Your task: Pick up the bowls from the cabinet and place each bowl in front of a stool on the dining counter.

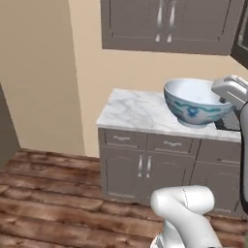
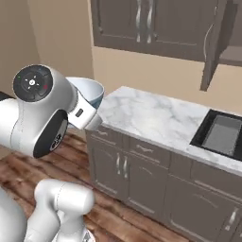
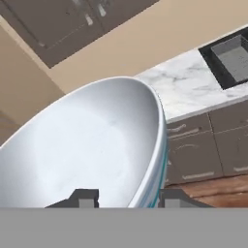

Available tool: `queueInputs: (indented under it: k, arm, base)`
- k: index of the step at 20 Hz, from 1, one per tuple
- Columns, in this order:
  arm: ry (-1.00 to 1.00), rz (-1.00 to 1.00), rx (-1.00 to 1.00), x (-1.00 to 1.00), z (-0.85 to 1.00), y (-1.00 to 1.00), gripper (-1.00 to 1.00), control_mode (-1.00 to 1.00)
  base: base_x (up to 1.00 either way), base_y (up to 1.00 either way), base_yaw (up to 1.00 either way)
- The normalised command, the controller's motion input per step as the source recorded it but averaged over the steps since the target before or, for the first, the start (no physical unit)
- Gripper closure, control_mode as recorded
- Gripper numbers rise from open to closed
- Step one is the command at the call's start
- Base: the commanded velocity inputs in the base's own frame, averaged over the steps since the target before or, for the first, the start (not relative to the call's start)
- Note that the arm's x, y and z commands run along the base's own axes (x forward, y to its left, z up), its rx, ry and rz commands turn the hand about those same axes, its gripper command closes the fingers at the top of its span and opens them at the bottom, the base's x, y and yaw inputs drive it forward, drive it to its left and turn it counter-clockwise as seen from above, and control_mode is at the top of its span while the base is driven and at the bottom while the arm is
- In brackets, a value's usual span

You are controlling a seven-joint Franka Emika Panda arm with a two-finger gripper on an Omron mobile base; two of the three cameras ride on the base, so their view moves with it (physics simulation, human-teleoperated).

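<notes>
White grey-veined marble tabletop (image 2: 156, 118) atop grey-brown base cabinets (image 1: 145, 169) with drawers. Black sink (image 2: 222, 132) sunk into its right end. Wooden plank floor (image 1: 53, 203) below.

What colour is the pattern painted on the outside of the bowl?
Blue-teal on white; the bowl shows it best in the left base view.

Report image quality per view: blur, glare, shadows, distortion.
Left base view: soft overall, bowl fairly crisp, cabinet handles smeared. Right base view: even flat light, faint shadow under the open cabinet door. Hand view: bowl looms stretched by closeness, gripper clamped on its rim, no glare.
</notes>
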Motion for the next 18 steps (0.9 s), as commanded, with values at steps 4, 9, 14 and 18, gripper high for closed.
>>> queueInputs:
  k: [4, 9, 14, 18]
  arm:
    - [0.00, 0.00, 0.00, 0.00, 0.00, 0.00, 1.00, 1.00]
    - [0.00, 0.00, 0.00, 0.00, 0.00, 0.00, 1.00, 1.00]
    - [0.00, 0.00, 0.00, 0.00, 0.00, 0.00, 1.00, 1.00]
    - [0.00, 0.00, 0.00, 0.00, 0.00, 0.00, 1.00, 1.00]
  base:
    - [0.24, 0.69, 0.69]
    - [0.11, 0.37, 0.80]
    - [0.02, 0.24, 0.83]
    - [0.07, 0.32, 0.77]
